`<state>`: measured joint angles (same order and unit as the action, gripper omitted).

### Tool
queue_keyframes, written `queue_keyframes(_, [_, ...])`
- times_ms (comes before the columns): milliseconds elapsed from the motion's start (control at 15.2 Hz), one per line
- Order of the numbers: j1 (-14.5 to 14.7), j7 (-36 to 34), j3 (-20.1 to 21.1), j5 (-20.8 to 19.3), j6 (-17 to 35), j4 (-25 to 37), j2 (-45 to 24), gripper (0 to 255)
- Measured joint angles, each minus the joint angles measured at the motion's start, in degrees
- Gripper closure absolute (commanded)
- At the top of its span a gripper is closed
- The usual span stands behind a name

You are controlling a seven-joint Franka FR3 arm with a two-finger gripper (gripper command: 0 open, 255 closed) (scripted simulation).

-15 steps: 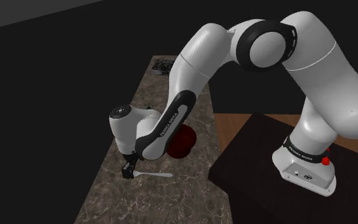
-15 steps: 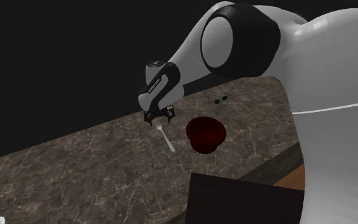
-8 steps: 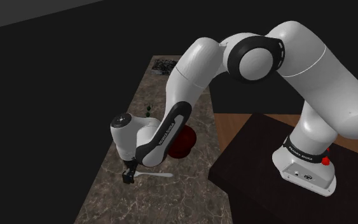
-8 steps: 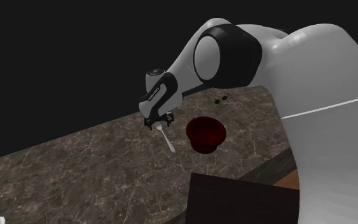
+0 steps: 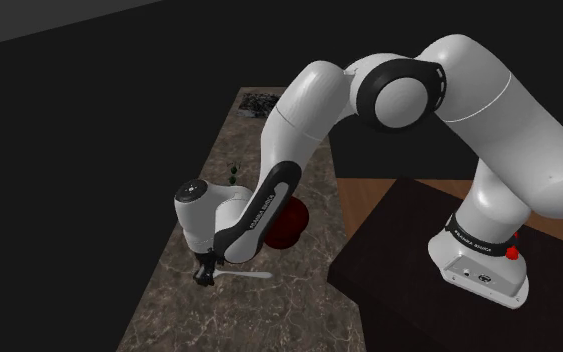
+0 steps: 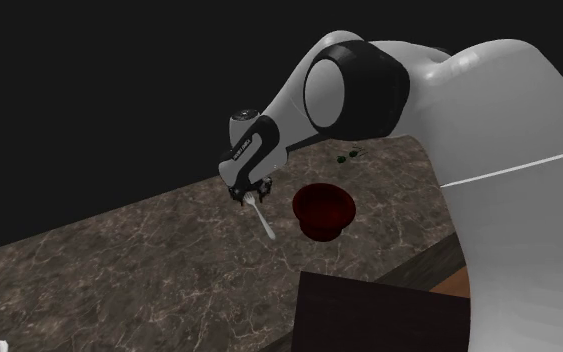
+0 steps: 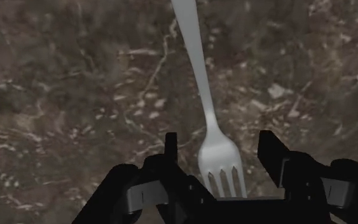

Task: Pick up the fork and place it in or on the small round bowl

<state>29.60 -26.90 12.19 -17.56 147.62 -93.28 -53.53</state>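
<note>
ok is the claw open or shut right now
Black two-finger claw: open, fingers standing either side of the tine end of the pale grey fork, not clasping it.

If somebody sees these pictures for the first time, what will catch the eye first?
First the big white arm, bending from its stand down to the dark marbled counter. There the black gripper stands open over the tine end of a pale fork lying flat, one finger on each side, not touching it. A dark red bowl sits close beside the fork, toward the second exterior view's right.
</note>
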Motion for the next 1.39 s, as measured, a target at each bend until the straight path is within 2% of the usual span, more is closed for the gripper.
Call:
queue_keyframes(660, [-0.1, 0.0, 0.0, 0.0, -0.1, -0.1, 0.4, 255])
queue_keyframes(1386, [-1.5, 0.8, 1.7, 1.2, -3.8, -3.7, 7.4, 255])
